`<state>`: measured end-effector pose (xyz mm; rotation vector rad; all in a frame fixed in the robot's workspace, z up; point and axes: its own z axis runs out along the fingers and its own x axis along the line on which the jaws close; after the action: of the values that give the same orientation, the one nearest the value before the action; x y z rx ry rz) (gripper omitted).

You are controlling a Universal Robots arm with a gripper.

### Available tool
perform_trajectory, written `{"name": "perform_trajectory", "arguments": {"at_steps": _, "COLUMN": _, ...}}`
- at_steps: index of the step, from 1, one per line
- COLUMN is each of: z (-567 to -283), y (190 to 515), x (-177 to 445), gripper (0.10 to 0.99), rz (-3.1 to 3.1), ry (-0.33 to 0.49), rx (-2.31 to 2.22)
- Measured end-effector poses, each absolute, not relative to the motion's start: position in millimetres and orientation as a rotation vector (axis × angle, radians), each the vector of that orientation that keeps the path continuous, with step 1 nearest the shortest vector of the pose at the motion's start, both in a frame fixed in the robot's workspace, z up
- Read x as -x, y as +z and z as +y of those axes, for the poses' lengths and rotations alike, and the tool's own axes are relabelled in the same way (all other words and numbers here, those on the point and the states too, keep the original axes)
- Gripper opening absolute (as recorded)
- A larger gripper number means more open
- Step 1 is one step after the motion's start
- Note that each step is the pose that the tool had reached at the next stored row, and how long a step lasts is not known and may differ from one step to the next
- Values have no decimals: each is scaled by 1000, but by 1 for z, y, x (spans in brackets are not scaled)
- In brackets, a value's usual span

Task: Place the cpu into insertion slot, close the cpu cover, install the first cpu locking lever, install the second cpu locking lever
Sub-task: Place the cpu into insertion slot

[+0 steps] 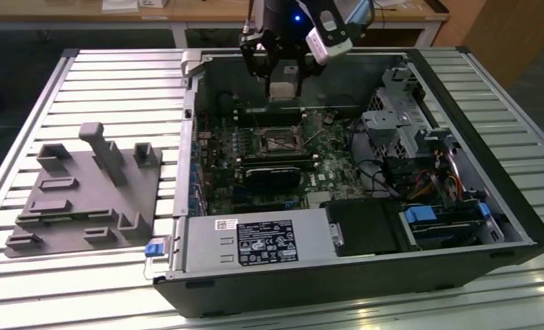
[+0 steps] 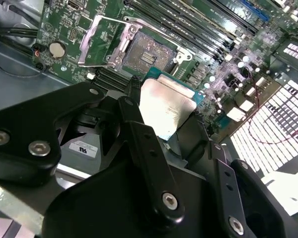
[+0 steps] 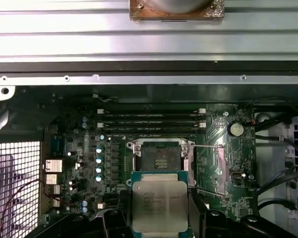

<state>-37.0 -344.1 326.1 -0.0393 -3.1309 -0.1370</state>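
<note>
A slatted metal table [image 1: 106, 75] carries an open computer case [image 1: 345, 285], with a grey moulded fixture [image 1: 79, 199] lying on the slats at the exterior view's left. The green board [image 1: 331, 172] lies flat on the floor of the case. The arm hangs over the far end of the case, with its hand [image 1: 282, 88] lowered inside the walls.

The hand's black fingers [image 2: 141, 134] are pressed in on two opposite edges of the cpu [image 2: 168, 106], pinching it flat with its silvery face toward the wrist cameras. The cpu hangs above the board and is not seated. The slot [image 3: 161, 158] lies just beside it and lower, bare and dark in the middle. In the first wrist view the cpu's edges run square with the slot's rim. The two look lined up across, so the offset seems to lie along one direction only.

The cover [image 2: 88, 42] is swung open and rests to one side of the slot, leaving the opening free. Thin bright wires beside the slot are probably the locking levers, though they are too fine to be sure. Memory sticks [image 3: 151, 124] run along the slot's far side. A black card [image 1: 272, 175] lies on its near side in the exterior view. Neither blocks the way to the slot.
</note>
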Motion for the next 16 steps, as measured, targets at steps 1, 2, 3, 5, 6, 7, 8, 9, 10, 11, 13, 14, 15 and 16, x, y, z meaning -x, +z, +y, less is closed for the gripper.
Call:
{"name": "perform_trajectory", "arguments": {"at_steps": 1, "z": -344, "y": 325, "x": 37, "gripper": 541, "rz": -3132, "ry": -137, "rx": 39}}
{"name": "perform_trajectory", "arguments": {"at_steps": 2, "z": -344, "y": 323, "x": 36, "gripper": 541, "rz": -3132, "ry": -137, "rx": 39}}
{"name": "perform_trajectory", "arguments": {"at_steps": 3, "z": -344, "y": 322, "x": 36, "gripper": 541, "rz": -3133, "ry": -137, "rx": 39}}
{"name": "perform_trajectory", "arguments": {"at_steps": 5, "z": -344, "y": 319, "x": 35, "gripper": 541, "rz": -3134, "ry": -137, "rx": 39}}
{"name": "perform_trajectory", "arguments": {"at_steps": 6, "z": -343, "y": 318, "x": 34, "gripper": 541, "rz": -3134, "ry": -137, "rx": 39}}
{"name": "perform_trajectory", "arguments": {"at_steps": 7, "z": -343, "y": 316, "x": 34, "gripper": 541, "rz": -3134, "ry": -137, "rx": 39}}
{"name": "perform_trajectory", "arguments": {"at_steps": 8, "z": -343, "y": 315, "x": 33, "gripper": 541, "rz": -3134, "ry": -137, "rx": 39}}
{"name": "perform_trajectory", "arguments": {"at_steps": 9, "z": -343, "y": 313, "x": 33, "gripper": 541, "rz": -3135, "ry": -137, "rx": 39}}
{"name": "perform_trajectory", "arguments": {"at_steps": 10, "z": -343, "y": 311, "x": 33, "gripper": 541, "rz": -3135, "ry": -137, "rx": 39}}
{"name": "perform_trajectory", "arguments": {"at_steps": 11, "z": -343, "y": 309, "x": 33, "gripper": 541, "rz": -3135, "ry": -137, "rx": 39}}
{"name": "perform_trajectory", "arguments": {"at_steps": 13, "z": -342, "y": 306, "x": 33, "gripper": 541, "rz": -3136, "ry": -138, "rx": 38}}
{"name": "perform_trajectory", "arguments": {"at_steps": 14, "z": -342, "y": 304, "x": 33, "gripper": 541, "rz": -3136, "ry": -137, "rx": 38}}
{"name": "perform_trajectory", "arguments": {"at_steps": 15, "z": -342, "y": 302, "x": 33, "gripper": 541, "rz": -3137, "ry": -137, "rx": 38}}
{"name": "perform_trajectory", "arguments": {"at_steps": 16, "z": -342, "y": 301, "x": 33, "gripper": 541, "rz": -3137, "ry": -137, "rx": 38}}
